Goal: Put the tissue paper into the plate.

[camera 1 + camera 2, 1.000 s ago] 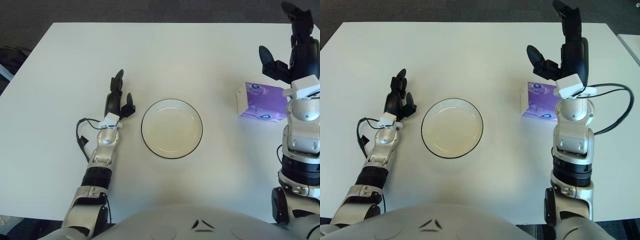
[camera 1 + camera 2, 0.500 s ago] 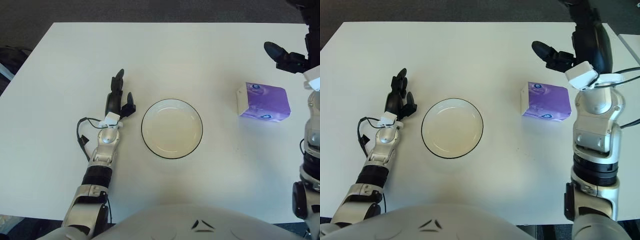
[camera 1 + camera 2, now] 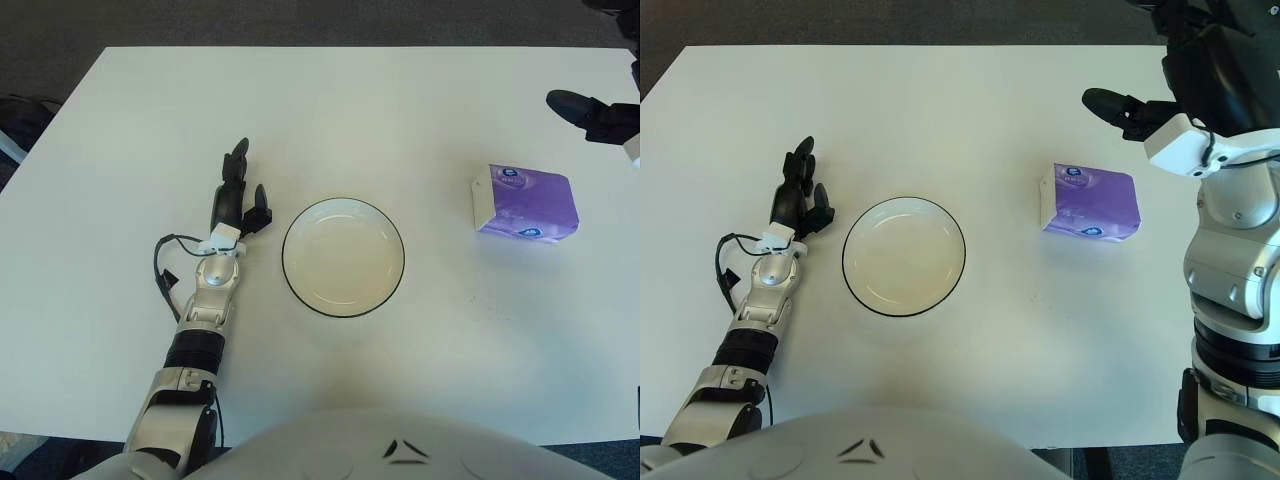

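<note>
A purple tissue pack (image 3: pixel 1090 203) lies on the white table, to the right of a shallow white plate with a dark rim (image 3: pixel 904 256). The plate holds nothing. My right hand (image 3: pixel 1180 60) is raised above and to the right of the pack, its fingers spread, with one dark finger (image 3: pixel 1118 104) pointing left; it holds nothing and is clear of the pack. My left hand (image 3: pixel 236 195) shows to the left of the plate, fingers extended and holding nothing.
The white table (image 3: pixel 330 120) runs to dark floor at its far edge. A black cable (image 3: pixel 160 270) loops beside my left forearm. My right forearm (image 3: pixel 1235 260) stands tall at the table's right side.
My right hand has swung right and away from over the tissue pack, uncovering all of it. The pack, the plate and my left hand have not moved.
</note>
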`<state>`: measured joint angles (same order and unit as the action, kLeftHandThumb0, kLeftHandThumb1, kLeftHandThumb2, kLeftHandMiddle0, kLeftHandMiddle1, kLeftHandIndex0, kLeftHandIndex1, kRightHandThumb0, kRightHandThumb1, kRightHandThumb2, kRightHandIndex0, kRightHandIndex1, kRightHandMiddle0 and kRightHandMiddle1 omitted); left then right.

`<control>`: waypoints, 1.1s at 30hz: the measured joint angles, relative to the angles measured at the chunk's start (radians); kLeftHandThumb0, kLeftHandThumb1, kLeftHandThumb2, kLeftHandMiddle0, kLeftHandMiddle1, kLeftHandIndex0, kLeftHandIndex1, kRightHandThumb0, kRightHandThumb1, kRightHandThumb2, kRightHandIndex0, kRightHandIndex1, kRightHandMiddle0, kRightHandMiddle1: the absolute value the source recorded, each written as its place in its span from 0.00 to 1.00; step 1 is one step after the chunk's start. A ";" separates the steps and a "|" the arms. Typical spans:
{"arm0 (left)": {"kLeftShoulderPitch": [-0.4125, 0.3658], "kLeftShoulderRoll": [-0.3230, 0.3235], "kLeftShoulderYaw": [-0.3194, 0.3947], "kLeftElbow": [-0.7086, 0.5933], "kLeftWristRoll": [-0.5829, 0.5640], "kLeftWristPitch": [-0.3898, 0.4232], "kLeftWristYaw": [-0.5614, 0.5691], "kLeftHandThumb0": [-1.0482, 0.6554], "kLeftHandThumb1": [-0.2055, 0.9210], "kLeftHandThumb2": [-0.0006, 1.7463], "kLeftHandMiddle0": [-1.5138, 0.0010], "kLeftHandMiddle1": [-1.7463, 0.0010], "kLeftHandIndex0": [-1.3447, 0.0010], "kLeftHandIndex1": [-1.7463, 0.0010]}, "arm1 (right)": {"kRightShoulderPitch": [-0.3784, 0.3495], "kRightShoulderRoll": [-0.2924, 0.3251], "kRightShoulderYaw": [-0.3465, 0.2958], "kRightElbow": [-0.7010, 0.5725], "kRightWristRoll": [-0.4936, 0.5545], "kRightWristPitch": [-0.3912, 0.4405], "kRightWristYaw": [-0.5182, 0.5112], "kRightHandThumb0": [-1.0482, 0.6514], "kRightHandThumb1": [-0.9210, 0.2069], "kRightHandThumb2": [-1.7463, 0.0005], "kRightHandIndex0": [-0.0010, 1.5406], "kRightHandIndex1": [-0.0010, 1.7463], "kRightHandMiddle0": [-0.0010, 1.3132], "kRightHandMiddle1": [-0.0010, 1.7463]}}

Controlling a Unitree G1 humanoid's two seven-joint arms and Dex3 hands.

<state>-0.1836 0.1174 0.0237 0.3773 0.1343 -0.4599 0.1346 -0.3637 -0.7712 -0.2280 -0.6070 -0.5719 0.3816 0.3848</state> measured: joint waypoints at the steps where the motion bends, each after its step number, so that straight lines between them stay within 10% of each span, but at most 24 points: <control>1: -0.001 0.000 0.000 0.000 -0.001 0.000 0.000 0.15 1.00 0.51 0.85 1.00 1.00 0.76 | 0.000 0.000 0.002 -0.001 0.000 0.001 0.002 0.11 0.00 0.61 0.11 0.01 0.00 0.31; 27: -0.022 0.000 0.001 0.030 -0.008 -0.009 0.000 0.16 1.00 0.51 0.85 1.00 1.00 0.75 | -0.009 0.002 0.026 -0.002 -0.031 0.016 0.004 0.11 0.00 0.61 0.11 0.01 0.00 0.31; 28: -0.023 0.000 0.001 0.032 -0.008 -0.009 0.000 0.16 1.00 0.51 0.85 1.00 1.00 0.75 | -0.006 -0.003 0.028 0.004 -0.031 0.013 0.007 0.07 0.00 0.68 0.07 0.01 0.00 0.20; 33: -0.032 -0.002 0.001 0.033 -0.008 -0.008 0.001 0.16 1.00 0.51 0.85 1.00 1.00 0.75 | 0.093 -0.183 0.058 0.112 0.015 -0.195 0.178 0.01 0.00 0.77 0.01 0.00 0.00 0.03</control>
<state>-0.2154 0.1155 0.0246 0.4103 0.1260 -0.4680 0.1354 -0.2704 -0.9539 -0.1697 -0.4948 -0.5567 0.1869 0.5624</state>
